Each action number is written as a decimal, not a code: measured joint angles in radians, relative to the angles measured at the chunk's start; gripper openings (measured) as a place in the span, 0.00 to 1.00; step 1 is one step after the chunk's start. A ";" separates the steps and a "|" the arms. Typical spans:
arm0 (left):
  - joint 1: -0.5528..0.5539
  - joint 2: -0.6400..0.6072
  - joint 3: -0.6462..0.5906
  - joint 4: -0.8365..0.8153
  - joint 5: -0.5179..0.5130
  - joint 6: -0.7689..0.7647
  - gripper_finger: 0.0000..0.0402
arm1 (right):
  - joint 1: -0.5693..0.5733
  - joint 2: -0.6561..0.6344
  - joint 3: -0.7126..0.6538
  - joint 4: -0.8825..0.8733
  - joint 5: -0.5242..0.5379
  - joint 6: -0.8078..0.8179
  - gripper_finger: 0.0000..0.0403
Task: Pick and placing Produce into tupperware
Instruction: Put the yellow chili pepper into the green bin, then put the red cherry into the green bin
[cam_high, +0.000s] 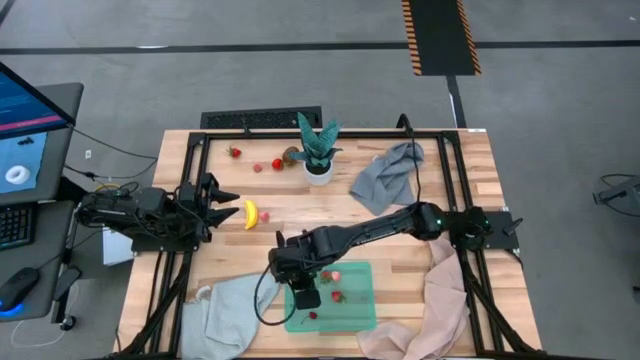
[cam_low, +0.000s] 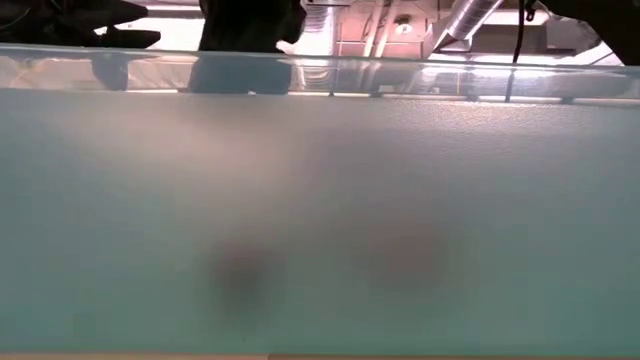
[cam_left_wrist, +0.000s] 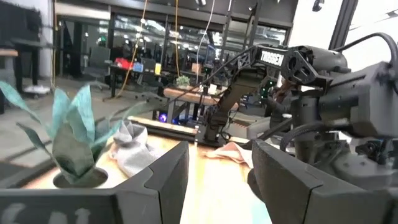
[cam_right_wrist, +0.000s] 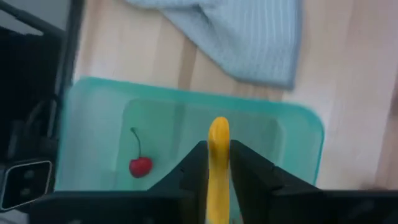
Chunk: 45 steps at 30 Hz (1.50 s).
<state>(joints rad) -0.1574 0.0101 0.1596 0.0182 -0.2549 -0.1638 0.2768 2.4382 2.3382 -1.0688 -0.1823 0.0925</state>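
The mint-green tupperware (cam_high: 360, 300) lies near the table's front edge. It holds two red strawberries (cam_high: 335, 277) and a red cherry (cam_right_wrist: 140, 165). My right gripper (cam_right_wrist: 217, 152) hangs over its left part, shut on a yellow elongated piece (cam_right_wrist: 218, 134). A yellow banana (cam_high: 250, 214) lies on the wood at mid left, just in front of my left gripper (cam_high: 228, 200). That gripper stands open and level, with nothing between its fingers. Small red pieces (cam_high: 277, 164) and a brown one (cam_high: 290, 155) lie at the far side. My right gripper pinches the yellow piece by its sides (cam_right_wrist: 217, 177) between its two fingers. The piece lies along the fingers, and its rounded end sticks out past their tips. The fingers come steeply from above. The piece hangs clear above the tupperware's floor.
A potted green plant (cam_high: 318, 150) stands at the far middle, beside a grey cloth (cam_high: 385, 175). A pale cloth (cam_high: 225, 310) lies left of the tupperware and a pinkish cloth (cam_high: 430, 310) to its right. The container's wall (cam_low: 320, 220) fills the low view.
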 joint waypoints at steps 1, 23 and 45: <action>0.000 0.000 0.000 -0.009 0.000 -0.011 0.42 | 0.000 0.000 -0.011 -0.005 0.003 0.016 0.25; 0.000 0.000 0.000 -0.027 -0.073 -0.072 0.42 | -0.186 -0.043 -0.045 -0.097 0.027 -0.061 0.53; 0.000 0.000 0.000 -0.026 -0.100 -0.085 0.42 | -0.351 -0.034 -0.084 -0.149 -0.083 -0.242 0.47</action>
<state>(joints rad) -0.1576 0.0103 0.1596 -0.0075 -0.3550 -0.2486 -0.0746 2.4042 2.2538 -1.2179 -0.2654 -0.1493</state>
